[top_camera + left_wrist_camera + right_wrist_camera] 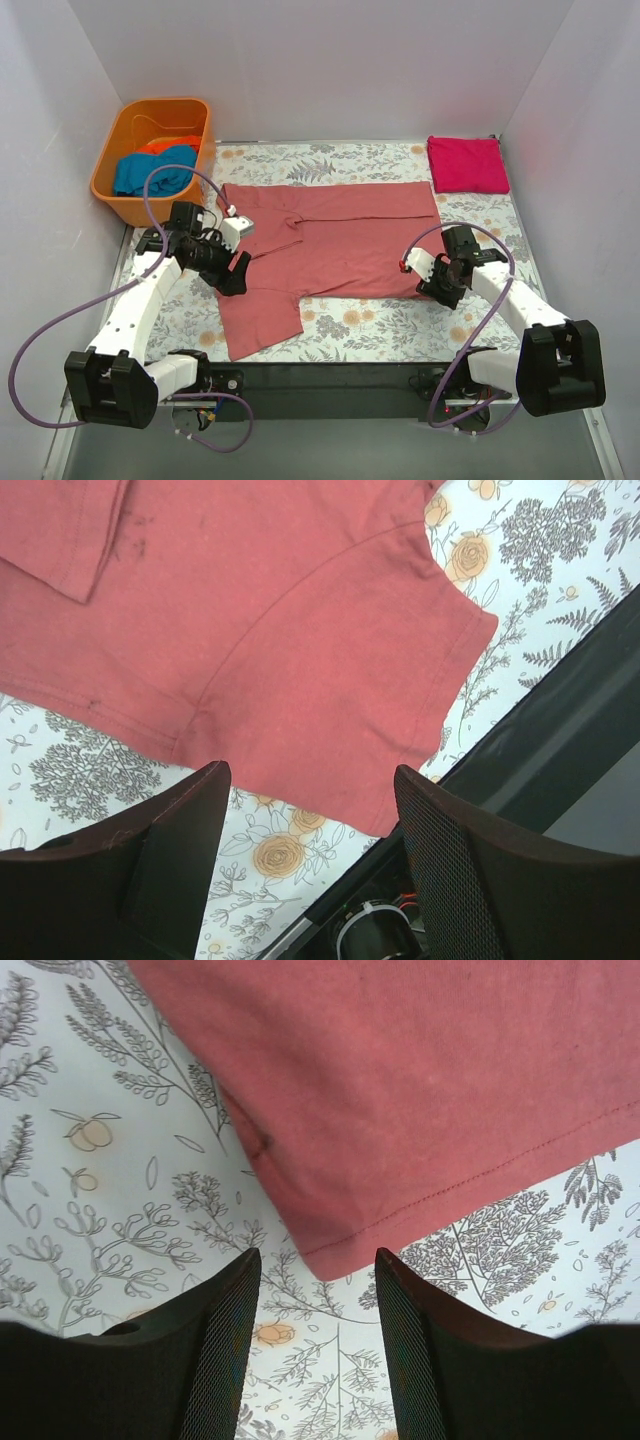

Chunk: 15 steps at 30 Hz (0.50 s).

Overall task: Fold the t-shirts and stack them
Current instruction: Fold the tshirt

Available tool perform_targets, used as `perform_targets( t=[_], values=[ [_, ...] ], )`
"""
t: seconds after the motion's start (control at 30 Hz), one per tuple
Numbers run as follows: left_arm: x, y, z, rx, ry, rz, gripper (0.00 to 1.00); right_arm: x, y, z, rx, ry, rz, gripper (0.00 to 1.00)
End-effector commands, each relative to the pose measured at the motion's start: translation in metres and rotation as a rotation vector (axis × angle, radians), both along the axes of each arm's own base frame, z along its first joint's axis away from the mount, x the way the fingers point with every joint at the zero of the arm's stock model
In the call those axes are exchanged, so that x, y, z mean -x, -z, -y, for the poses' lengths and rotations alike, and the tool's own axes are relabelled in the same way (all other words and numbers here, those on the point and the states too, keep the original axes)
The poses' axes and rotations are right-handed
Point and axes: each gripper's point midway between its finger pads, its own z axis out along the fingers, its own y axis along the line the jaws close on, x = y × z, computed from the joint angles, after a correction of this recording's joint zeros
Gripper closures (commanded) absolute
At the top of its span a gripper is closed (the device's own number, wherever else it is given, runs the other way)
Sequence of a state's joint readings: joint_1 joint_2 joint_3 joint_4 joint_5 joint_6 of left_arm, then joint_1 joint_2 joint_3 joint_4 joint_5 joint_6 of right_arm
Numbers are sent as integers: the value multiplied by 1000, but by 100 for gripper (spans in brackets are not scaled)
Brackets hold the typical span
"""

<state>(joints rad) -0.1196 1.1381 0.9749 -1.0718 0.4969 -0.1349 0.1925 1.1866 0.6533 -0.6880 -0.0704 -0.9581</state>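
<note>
Plain white walls (330, 60) around a floral-patterned table (372, 328), soft even light

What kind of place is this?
Probably a robot test cell, not a home: bare white walls box in one table, a left arm and right arm are bolted to its near edge, and clothes sit in a tub.

Overhead view from behind; wrist views close over red t-shirt (340, 240)
</note>
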Motion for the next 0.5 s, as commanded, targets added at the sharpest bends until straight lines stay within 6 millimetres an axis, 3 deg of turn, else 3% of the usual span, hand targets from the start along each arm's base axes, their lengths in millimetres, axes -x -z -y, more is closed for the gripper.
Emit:
perform_targets(
  t=[0.0, 0.2, 0.47],
  values=[
    [4, 1, -4, -14, -9, 9, 34, -16, 3, 5, 46, -29, 67, 44],
    [5, 11, -11, -51, 3, 19, 36, -8, 20, 6, 46, -33, 36, 52],
    [23, 50, -18, -139, 103, 30, 51, -6, 21, 5, 42, -38, 36, 94]
  ],
)
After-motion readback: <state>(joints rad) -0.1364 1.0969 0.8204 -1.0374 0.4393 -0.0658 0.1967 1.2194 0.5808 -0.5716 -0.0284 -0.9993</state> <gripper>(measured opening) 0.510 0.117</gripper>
